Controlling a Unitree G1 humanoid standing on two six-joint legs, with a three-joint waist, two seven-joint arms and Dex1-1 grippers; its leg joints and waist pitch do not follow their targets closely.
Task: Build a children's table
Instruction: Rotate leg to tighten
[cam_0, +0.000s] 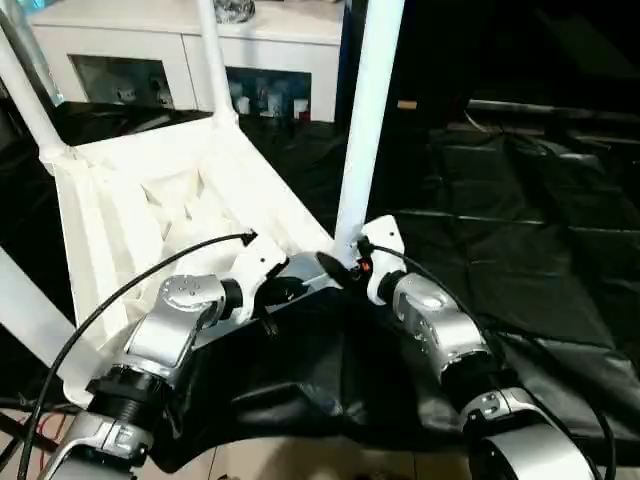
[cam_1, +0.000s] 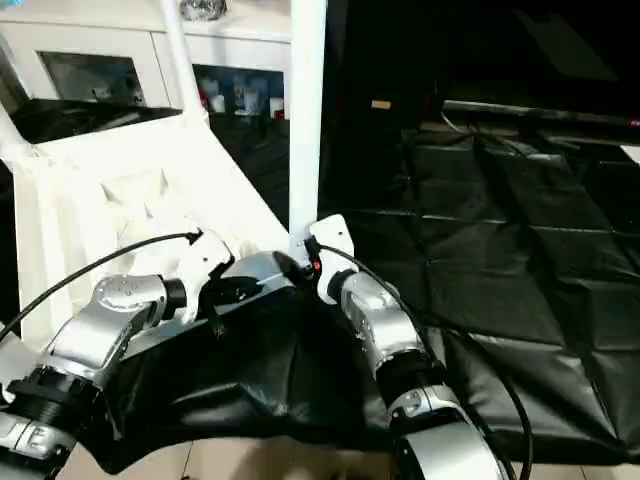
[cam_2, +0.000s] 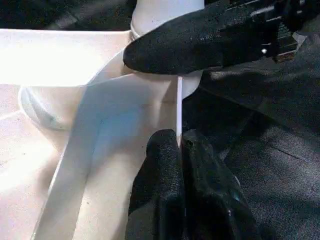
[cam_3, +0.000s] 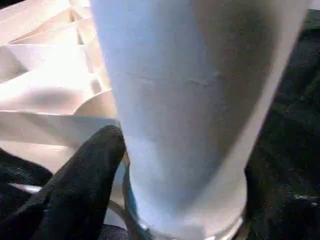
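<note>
Tabletop (cam_0: 150, 200): your near corner carries the leg (cam_0: 365, 130); black sheet (cam_0: 520, 250) beside.
Left gripper (cam_2: 180, 150): pinches your tabletop's rim.
Right gripper (cam_0: 345, 262): spread, touching the leg.

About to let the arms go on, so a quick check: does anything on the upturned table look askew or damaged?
No damage stands out. The tabletop lies underside up but tilted, not flat on the black sheet. The left gripper is shut on its thin rim; the right gripper is at the base of the nearest leg.

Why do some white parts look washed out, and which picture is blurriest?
Left wrist view: glare bleaches the tabletop rim. Right wrist view: the leg sits so close that it looks soft. Head views: the black sheet shows dull sheen, and the background is dark.
</note>
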